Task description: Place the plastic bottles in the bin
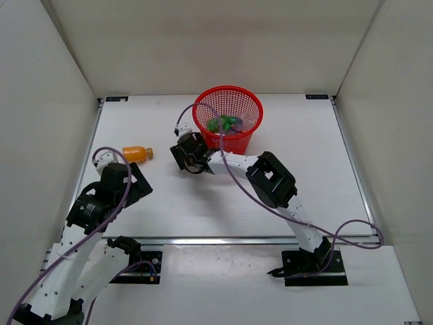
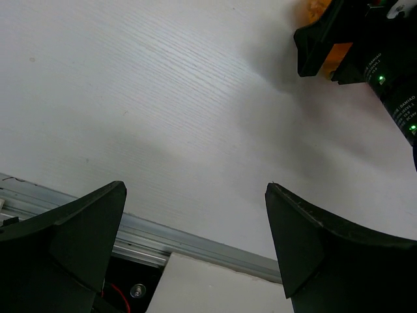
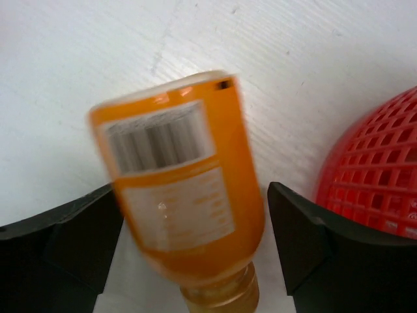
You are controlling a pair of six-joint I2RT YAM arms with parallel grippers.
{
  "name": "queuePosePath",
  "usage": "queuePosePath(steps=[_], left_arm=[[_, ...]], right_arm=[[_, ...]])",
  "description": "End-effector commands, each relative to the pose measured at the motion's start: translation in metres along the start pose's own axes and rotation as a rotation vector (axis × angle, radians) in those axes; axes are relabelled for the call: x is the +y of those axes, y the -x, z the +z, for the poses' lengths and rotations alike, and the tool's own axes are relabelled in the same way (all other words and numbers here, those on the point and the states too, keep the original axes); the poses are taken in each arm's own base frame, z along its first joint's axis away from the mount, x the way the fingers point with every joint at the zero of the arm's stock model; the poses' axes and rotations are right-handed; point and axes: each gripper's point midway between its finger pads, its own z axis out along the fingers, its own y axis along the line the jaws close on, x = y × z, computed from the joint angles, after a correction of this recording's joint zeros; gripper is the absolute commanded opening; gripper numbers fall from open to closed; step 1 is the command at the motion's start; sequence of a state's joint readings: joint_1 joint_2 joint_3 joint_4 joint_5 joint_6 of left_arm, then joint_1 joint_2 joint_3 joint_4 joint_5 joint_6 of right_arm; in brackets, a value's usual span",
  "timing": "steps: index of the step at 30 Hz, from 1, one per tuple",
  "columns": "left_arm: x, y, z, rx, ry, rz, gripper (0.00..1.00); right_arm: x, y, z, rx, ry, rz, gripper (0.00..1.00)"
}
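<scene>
An orange bottle (image 3: 182,189) lies on the white table between the fingers of my right gripper (image 3: 195,195); the jaws stand wide apart, with a gap on the right side, and its image is blurred. In the top view my right gripper (image 1: 189,156) sits just left of the red mesh bin (image 1: 238,141), which holds a green bottle (image 1: 223,123). A second orange bottle (image 1: 137,154) lies at the left, beside my left arm. My left gripper (image 2: 195,195) is open and empty above bare table; in the top view it (image 1: 135,184) is near the left side.
The table's aluminium front rail (image 2: 195,244) runs under my left gripper. White walls enclose the table on three sides. A purple cable (image 1: 196,108) arcs beside the bin. The right gripper (image 2: 355,45) with its orange bottle shows in the left wrist view.
</scene>
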State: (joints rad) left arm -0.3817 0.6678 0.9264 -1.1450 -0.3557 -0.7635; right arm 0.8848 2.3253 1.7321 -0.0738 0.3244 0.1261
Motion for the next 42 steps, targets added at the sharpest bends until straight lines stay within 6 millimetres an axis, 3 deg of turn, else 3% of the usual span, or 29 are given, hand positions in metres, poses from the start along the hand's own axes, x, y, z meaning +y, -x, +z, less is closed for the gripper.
queuePosePath(steps=[1, 3, 6, 7, 8, 10, 13, 16, 17, 20, 24, 28, 31, 34, 39, 42], left_arm=[[-0.002, 0.017, -0.009, -0.047, 0.007, -0.024, 0.99], [0.001, 0.015, -0.005, -0.033, 0.034, -0.03, 0.99], [-0.004, 0.016, 0.001, -0.034, 0.019, -0.031, 0.98], [-0.004, 0.017, 0.002, -0.036, 0.022, -0.038, 0.98], [-0.004, 0.019, 0.003, -0.044, 0.025, -0.046, 0.98], [-0.005, 0.021, 0.006, -0.052, 0.027, -0.055, 0.98], [-0.015, 0.023, 0.012, -0.062, -0.02, -0.064, 0.98], [-0.025, 0.023, 0.017, -0.054, -0.057, -0.088, 0.99], [-0.027, 0.021, 0.019, -0.042, -0.06, -0.086, 0.99], [-0.029, 0.014, 0.03, -0.004, -0.048, -0.084, 0.99], [-0.028, 0.006, 0.047, 0.031, -0.01, -0.116, 0.99], [-0.026, 0.003, 0.068, 0.048, 0.026, -0.182, 0.98], [-0.026, 0.012, 0.081, 0.024, 0.052, -0.245, 0.98], [-0.028, 0.028, 0.092, -0.015, 0.067, -0.312, 0.99], [-0.03, 0.048, 0.114, -0.06, 0.069, -0.391, 0.98], [-0.031, 0.06, 0.132, -0.083, 0.098, -0.428, 0.99]], right_arm=[[-0.007, 0.02, 0.006, -0.045, -0.02, 0.098, 0.8], [-0.007, 0.022, 0.004, -0.034, -0.004, 0.106, 0.53], [0.005, 0.044, -0.013, -0.044, 0.089, 0.103, 0.36], [0.006, 0.044, -0.015, -0.033, 0.109, 0.095, 0.33], [0.012, 0.066, -0.03, -0.062, 0.175, 0.089, 0.32], [0.028, 0.09, -0.062, -0.07, 0.297, 0.092, 0.3], [0.032, 0.15, -0.128, -0.159, 0.48, 0.137, 0.3], [0.014, 0.193, -0.178, -0.276, 0.502, 0.127, 0.31], [0.004, 0.202, -0.184, -0.302, 0.482, 0.13, 0.31], [-0.051, 0.222, -0.206, -0.377, 0.361, 0.138, 0.31], [-0.12, 0.214, -0.199, -0.37, 0.24, 0.188, 0.3], [-0.166, 0.193, -0.188, -0.319, 0.167, 0.236, 0.33], [-0.191, 0.167, -0.181, -0.258, 0.115, 0.254, 0.54], [-0.202, 0.158, -0.181, -0.242, 0.111, 0.256, 0.7], [-0.208, 0.167, -0.202, -0.272, 0.118, 0.232, 0.99], [-0.21, 0.176, -0.222, -0.304, 0.108, 0.222, 0.99]])
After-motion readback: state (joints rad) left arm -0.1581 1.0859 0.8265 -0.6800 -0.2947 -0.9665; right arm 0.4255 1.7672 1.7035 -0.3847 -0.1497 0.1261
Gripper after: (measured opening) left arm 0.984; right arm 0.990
